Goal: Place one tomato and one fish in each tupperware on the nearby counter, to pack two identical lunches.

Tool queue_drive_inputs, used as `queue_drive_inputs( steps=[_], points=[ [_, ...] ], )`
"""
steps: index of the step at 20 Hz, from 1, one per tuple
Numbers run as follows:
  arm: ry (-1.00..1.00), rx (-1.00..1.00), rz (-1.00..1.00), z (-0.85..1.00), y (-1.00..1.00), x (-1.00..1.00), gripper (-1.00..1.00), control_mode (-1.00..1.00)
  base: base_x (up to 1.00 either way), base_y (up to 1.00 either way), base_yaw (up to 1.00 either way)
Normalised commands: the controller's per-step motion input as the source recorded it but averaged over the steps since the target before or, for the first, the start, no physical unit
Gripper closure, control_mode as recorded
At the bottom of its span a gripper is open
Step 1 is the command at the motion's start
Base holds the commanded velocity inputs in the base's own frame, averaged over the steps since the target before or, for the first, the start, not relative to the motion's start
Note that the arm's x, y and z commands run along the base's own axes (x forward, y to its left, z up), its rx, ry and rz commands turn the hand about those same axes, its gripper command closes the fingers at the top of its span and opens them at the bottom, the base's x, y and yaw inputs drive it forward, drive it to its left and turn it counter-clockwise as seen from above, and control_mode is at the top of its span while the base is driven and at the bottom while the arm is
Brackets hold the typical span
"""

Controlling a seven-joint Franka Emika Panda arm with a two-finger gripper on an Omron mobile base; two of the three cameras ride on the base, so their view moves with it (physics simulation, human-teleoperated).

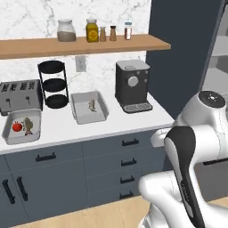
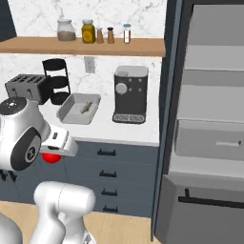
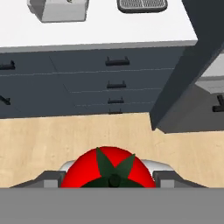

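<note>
Tomato (image 3: 108, 168): clamped in tool (image 3: 108, 180) above floor. Worktop (image 1: 120, 122): left tupperware (image 1: 11, 133) holds tomato, fish; right, fish.

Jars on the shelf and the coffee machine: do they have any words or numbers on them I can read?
No readable words, numbers or signs.
Yellow jar: a bright yellow patch on its front, too blurred to read.
Small bottle with a red band: too small to read.
Coffee machine: just a round dial, no letters.
Toaster: plain slots and levers, no writing.
</note>
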Motion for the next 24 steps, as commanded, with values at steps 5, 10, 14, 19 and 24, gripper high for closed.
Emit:
queue_drive_inputs(
  steps=[5,10,14,19,24],
  points=[
    [0.00,0.00,0.00,0.00,0.00,0.00,1.00,1.00,0.69,0.87,0.10],
    [0.00,0.00,0.00,0.00,0.00,0.00,1.00,1.00,0.89,0.43,0.01],
    [0.00,0.00,0.00,0.00,0.00,0.00,1.00,1.00,0.58,0.01,0.00],
    [0.00,0.00,0.00,0.00,0.00,0.00,1.00,1.00,0.43,0.00,0.00],
    [0.00,0.00,0.00,0.00,0.00,0.00,1.00,1.00,0.61,0.10,0.00]
  ],
)
